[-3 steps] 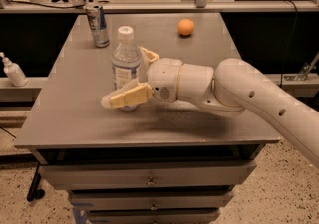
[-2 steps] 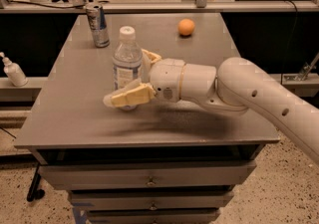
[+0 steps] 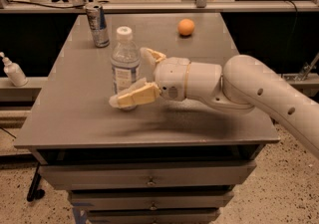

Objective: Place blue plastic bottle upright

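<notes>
- The bottle [image 3: 124, 61] stands upright on the gray table [image 3: 75, 108], left of the table's middle.
- It is clear plastic with a white screw cap and a pale blue-and-white label around its body.
- The gripper [image 3: 130, 76] reaches in from the right at the bottle's lower half. Its fingers [image 3: 133, 95] are spread, one in front of the base and one behind to the right, not pinching.
- A silver-blue can [image 3: 97, 25] stands near the far left corner, and an orange [image 3: 186, 27] lies far right.

The white arm [image 3: 259, 93] reaches in from the right edge, its forearm sloping down to a level wrist [image 3: 187, 79]. Its gripper [image 3: 132, 76] sits left of centre, pointing left, with the two tan fingers [image 3: 137, 94] spread wide apart.
</notes>
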`<action>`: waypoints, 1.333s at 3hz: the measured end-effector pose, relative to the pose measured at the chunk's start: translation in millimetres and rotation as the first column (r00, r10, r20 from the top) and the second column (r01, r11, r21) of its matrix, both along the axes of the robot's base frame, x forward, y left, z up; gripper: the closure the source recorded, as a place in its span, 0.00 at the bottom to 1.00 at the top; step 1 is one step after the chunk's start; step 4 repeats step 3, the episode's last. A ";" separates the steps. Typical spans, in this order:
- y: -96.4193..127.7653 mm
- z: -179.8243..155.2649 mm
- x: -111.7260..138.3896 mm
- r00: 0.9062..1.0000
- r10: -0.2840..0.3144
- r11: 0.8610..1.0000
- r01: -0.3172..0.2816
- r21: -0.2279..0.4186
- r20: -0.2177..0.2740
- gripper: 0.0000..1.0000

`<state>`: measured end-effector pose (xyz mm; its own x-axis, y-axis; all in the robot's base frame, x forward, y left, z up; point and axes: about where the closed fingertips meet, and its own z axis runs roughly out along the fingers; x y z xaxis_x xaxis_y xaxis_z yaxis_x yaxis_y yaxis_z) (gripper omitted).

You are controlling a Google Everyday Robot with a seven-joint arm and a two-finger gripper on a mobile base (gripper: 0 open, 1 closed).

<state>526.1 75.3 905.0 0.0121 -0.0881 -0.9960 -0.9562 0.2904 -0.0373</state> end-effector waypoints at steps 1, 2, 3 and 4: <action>-33.3 1.8 2.7 1.000 -0.007 0.999 0.008 -0.051 0.020 0.00; -94.9 5.3 5.1 0.998 -0.038 0.990 0.045 -0.133 0.054 0.00; -171.0 7.0 0.9 0.994 -0.076 0.973 0.091 -0.211 0.077 0.00; -171.0 7.0 0.9 0.994 -0.076 0.973 0.091 -0.211 0.077 0.00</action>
